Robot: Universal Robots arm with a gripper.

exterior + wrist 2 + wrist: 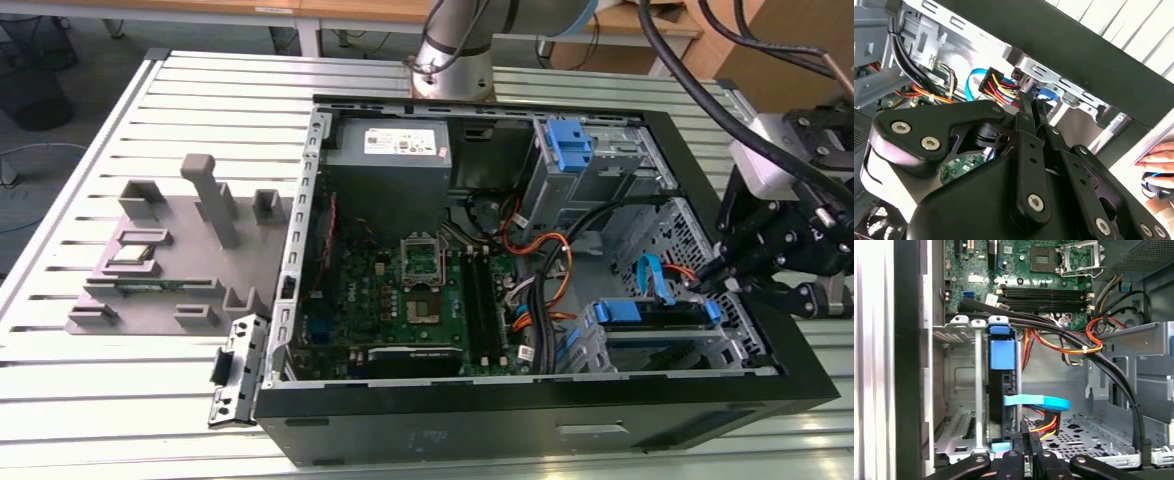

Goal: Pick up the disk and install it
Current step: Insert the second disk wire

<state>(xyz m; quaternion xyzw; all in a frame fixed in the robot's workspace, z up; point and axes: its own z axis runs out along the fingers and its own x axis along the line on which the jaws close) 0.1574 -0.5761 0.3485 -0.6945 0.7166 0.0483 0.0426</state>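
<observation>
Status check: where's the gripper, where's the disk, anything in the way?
Gripper shut, at the drive cage by the case's edge. Disk sits on edge in the cage, blue rails showing. Blue cable and coloured power wires crowd the fingertips.

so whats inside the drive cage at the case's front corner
The disk sits on edge in the drive cage, its blue rail showing, with a flat blue cable and coloured power wires at its end. Its label face is hidden by the cage.
</observation>
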